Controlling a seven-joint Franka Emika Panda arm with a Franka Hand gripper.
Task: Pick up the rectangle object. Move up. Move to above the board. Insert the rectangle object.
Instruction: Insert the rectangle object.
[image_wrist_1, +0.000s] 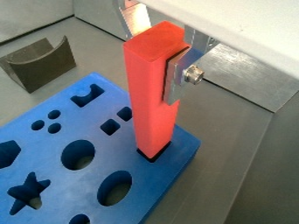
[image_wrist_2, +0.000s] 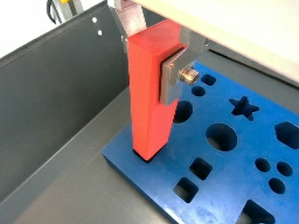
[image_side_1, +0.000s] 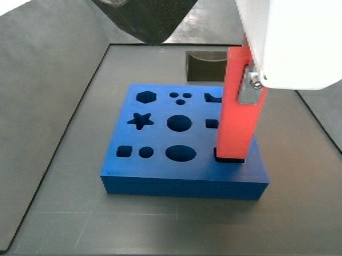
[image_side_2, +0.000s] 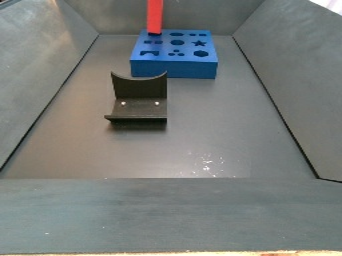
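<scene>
The rectangle object (image_wrist_1: 152, 96) is a red-orange bar standing upright. My gripper (image_wrist_1: 156, 48) is shut on its upper part, with one silver finger (image_wrist_1: 176, 77) flat against its side. The bar's lower end is just above a rectangular cut-out near a corner of the blue board (image_wrist_1: 70, 166). Both also show in a wrist view: the bar (image_wrist_2: 152, 101), the gripper (image_wrist_2: 155, 48) and the board (image_wrist_2: 233, 162). In a side view the bar (image_side_1: 235, 110) stands at the board's (image_side_1: 167, 165) near right corner under the gripper (image_side_1: 246, 82). In a side view the bar (image_side_2: 154, 14) is above the far board (image_side_2: 187, 62).
A dark notched block (image_side_2: 138, 100) lies on the grey floor in front of the board; it also shows in a side view (image_side_1: 205, 66) and a wrist view (image_wrist_1: 41, 61). Grey bin walls (image_wrist_2: 59, 96) rise close beside the board.
</scene>
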